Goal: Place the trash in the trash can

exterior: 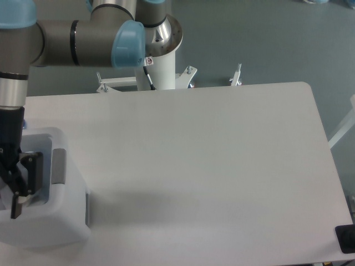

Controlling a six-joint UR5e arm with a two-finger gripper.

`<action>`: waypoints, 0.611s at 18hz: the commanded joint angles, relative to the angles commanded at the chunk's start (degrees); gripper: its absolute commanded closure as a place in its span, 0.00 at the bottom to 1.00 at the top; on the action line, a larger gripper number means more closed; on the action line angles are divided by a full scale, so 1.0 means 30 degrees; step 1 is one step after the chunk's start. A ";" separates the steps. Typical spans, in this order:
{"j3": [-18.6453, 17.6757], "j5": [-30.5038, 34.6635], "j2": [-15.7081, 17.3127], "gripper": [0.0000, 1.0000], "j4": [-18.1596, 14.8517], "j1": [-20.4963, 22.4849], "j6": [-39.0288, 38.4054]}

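Gripper over the trash can, at the left edge of the view.

We judge that we are at the drop step: our gripper (16, 183) hangs high over the opening of the trash can (61, 221), which stands at the left end of the table (211, 166). One dark finger shows; the other is cut off by the frame, so we cannot tell whether the jaws are spread or pinching anything. No tissue or bottle is visible; if inside the trash can, they are hidden by the gripper and walls. Next we should lift away from the trash can.
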 joint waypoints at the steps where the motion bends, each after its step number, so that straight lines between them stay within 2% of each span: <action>1: -0.0233 0.0320 0.0378 0.00 -0.0058 0.0554 0.0029; 4: -0.1199 0.1492 0.1083 0.00 -0.0059 0.2574 0.0233; 8: -0.2721 0.3334 0.1348 0.00 -0.0030 0.5737 0.1667; 11: -0.3805 0.4567 0.1757 0.00 -0.0117 0.7615 0.3888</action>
